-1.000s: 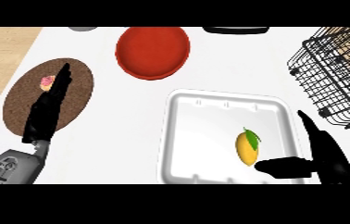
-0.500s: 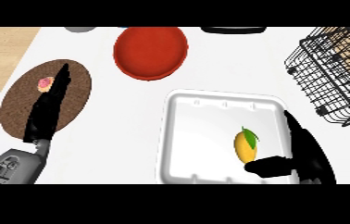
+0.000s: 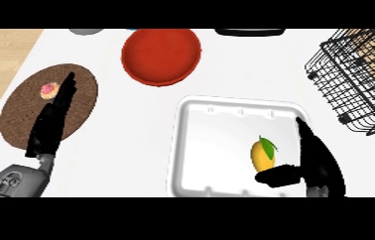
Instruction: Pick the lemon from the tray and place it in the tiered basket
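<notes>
I found no readable text, label, brand or number anywhere: the white rectangular foam tray (image 3: 212,135), the round red plate (image 3: 161,55) and the black wire tiered basket (image 3: 344,80) all showed plain.

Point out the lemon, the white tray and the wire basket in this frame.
lemon (image 3: 262,154): head view, on the yellow body below its green leaf.
white tray (image 3: 212,150): head view, on its bare floor left of the lemon.
wire basket (image 3: 350,83): head view, on its black wire wall.
</notes>
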Controlling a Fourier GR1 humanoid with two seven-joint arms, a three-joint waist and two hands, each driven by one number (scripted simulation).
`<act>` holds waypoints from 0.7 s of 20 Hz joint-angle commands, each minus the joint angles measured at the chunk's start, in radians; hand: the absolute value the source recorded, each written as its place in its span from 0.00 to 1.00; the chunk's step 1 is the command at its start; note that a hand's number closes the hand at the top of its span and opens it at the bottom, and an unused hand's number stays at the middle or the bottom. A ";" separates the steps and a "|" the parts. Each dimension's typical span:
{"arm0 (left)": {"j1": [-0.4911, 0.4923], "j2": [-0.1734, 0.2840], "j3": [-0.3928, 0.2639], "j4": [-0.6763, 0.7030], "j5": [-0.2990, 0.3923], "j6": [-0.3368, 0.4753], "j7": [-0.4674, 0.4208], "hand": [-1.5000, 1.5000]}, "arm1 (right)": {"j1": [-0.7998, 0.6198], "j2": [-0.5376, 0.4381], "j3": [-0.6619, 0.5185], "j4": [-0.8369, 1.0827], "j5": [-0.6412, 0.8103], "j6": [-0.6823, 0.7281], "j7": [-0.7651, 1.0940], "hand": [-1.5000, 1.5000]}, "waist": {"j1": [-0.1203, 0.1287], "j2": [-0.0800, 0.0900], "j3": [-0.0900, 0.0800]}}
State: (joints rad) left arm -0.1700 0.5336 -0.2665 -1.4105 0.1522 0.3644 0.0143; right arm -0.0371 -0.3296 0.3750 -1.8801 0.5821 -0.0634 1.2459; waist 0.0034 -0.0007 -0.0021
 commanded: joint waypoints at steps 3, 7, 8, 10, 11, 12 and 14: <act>-0.041 0.011 0.024 -0.033 -0.002 -0.017 0.074 0.50 | 0.031 0.077 -0.008 0.029 0.052 0.022 0.180 0.00 | -0.006 -0.001 0.002; 0.020 -0.004 0.039 -0.006 -0.007 -0.026 -0.007 0.50 | 0.036 0.140 -0.005 0.028 0.095 0.048 0.207 0.00 | -0.002 -0.002 0.001; 0.039 0.017 0.042 -0.065 -0.007 -0.029 0.012 0.50 | 0.037 0.133 -0.042 0.049 0.081 0.056 0.181 0.00 | 0.004 -0.003 0.002; 0.014 0.002 0.033 -0.042 -0.013 -0.042 0.040 0.50 | -0.023 0.175 -0.044 0.063 0.098 0.092 0.217 0.00 | 0.003 0.000 0.001; 0.003 -0.019 0.036 0.021 -0.034 -0.029 -0.018 0.50 | -0.075 0.194 -0.075 0.141 0.093 0.087 0.190 0.00 | 0.003 0.004 0.001; -0.018 -0.023 0.040 0.008 -0.032 -0.031 0.009 0.50 | -0.074 0.196 -0.089 0.144 0.096 0.089 0.179 0.00 | 0.000 0.002 0.001; -0.001 -0.035 0.049 0.011 -0.038 -0.036 0.002 0.50 | -0.021 0.186 -0.094 0.109 0.076 0.119 0.132 0.00 | -0.004 0.001 0.002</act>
State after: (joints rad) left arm -0.1709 0.5193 -0.2238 -1.4099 0.1302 0.3312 0.0216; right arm -0.0270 -0.1695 0.3074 -1.7756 0.6670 -0.0118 1.2076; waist 0.0018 0.0002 -0.0007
